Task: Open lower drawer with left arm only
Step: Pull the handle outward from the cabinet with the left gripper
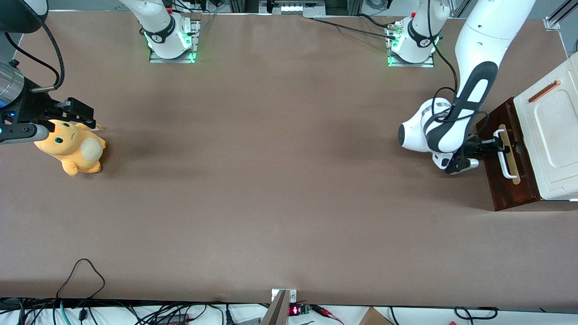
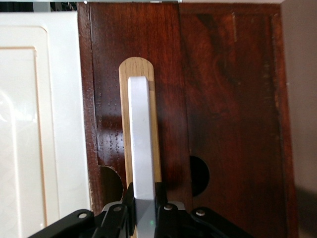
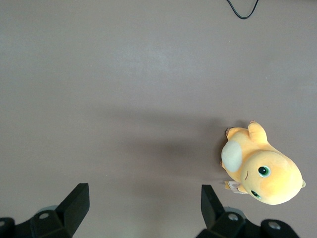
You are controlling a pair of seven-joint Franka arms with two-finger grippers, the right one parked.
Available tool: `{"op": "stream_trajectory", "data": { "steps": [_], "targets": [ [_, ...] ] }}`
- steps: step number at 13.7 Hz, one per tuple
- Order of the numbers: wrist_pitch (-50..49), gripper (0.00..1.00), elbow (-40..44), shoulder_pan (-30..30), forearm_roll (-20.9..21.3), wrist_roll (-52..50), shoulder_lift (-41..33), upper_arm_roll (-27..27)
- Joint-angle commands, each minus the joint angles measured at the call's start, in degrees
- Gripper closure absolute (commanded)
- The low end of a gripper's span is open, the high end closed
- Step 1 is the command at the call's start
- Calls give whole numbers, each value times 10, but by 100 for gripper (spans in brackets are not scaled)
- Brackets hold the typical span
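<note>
**A:** Where does the left arm (image 1: 469, 85) stand?

**B:** Its tool (image 1: 496, 145) sits at the white bar handle (image 1: 506, 154) of the lower drawer (image 1: 508, 180), at the working arm's end of the counter (image 1: 271, 180). In the wrist view the tool (image 2: 143, 208) has its fingers pressed in on the handle (image 2: 141, 144), pinching it near one end, not at its middle.

**A:** And the drawer itself?

**B:** Its dark reddish-brown front (image 2: 228, 99) lies below the cream-white panel (image 1: 551, 135), with no light inner wood showing, so it looks barely drawn out, if at all.

**A:** What could go wrong?

**B:** Probably three things. Holding off-centre, the pull may twist the wide drawer so that it binds in its runners. The handle is smooth, so the fingers may slide along or off it if the pull is not straight. And if the drawer sticks, the whole cabinet may slide across the counter instead.

**A:** The plush toy (image 1: 72, 151)?

**B:** Well apart, toward the parked arm's end; no risk there.
</note>
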Motion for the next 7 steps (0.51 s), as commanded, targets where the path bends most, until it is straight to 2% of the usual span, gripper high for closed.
{"op": "stream_trajectory", "data": {
  "steps": [1, 4, 7],
  "targets": [
    [19, 100, 19, -45, -3, 48, -15, -13],
    [19, 99, 21, -57, -8, 47, -16, -40],
    [19, 93, 21, -59, -21, 48, -23, -42]
  ]
}}
